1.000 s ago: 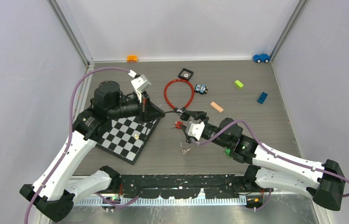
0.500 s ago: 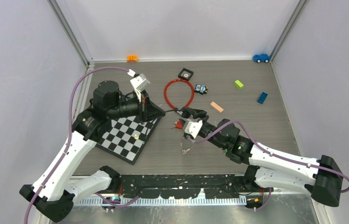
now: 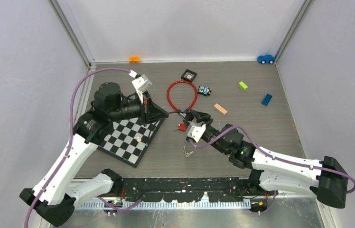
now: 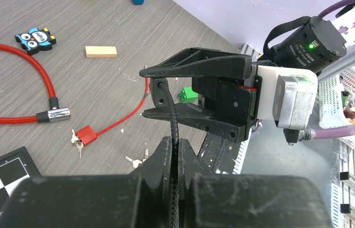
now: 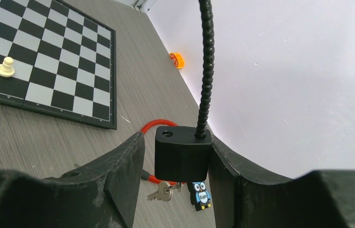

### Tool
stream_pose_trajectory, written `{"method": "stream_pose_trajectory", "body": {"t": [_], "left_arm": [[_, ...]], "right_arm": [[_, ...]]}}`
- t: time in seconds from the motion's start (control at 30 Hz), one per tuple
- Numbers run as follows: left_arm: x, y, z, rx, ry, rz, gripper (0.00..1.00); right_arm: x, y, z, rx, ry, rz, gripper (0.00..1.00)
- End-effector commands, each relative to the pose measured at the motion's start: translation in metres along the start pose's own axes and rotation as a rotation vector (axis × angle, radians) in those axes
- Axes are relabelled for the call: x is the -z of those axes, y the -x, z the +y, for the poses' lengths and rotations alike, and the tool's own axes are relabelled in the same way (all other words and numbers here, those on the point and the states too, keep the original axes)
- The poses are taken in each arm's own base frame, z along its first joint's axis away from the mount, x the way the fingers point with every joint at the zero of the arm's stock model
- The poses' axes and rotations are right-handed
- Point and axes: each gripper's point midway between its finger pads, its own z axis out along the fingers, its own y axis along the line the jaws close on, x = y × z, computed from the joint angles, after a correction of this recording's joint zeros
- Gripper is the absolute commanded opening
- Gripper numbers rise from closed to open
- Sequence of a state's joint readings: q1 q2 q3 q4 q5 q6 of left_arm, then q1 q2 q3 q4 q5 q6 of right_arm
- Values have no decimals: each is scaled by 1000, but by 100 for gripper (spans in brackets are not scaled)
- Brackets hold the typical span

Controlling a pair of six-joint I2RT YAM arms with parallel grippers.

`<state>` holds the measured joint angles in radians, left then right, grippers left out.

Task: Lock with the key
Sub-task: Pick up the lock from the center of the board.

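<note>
One boxy, matte black lock body (image 5: 182, 156) is what we are logging: rounded corners, small round hole on top. A ribbed, beaded black cable (image 5: 206, 71) is sticking up from it. A silver key (image 5: 165, 192) is showing just under the body; we cannot tell whether it is seated. The lock is hanging above the grey wood-grain table (image 3: 261, 123), mid-table, near the chessboard (image 3: 128, 137). Our right gripper (image 4: 145, 92) is spreading body-wide, its fingers pressing both sides of the body. Our left gripper (image 4: 174, 145) is sitting nearly closed, pinching the cable.
</note>
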<state>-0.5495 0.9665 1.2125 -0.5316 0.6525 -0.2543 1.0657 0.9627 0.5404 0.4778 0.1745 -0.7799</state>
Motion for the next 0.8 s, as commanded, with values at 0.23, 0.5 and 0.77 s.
{"method": "stream_pose_trajectory", "body": {"t": [0.23,0.5,0.77], "left_arm": [[2,18,-11,-38,-45,-72,0],[4,19,-11,-41,-33,-79,0],[8,16,-10,-45,-16,-82,63]], "right_arm": [[-1,21,-18,-65,-108,-84,47],[3,18,-25,-89,-146,-65,1],[11,31,-31,-149,-149,-120,1]]}}
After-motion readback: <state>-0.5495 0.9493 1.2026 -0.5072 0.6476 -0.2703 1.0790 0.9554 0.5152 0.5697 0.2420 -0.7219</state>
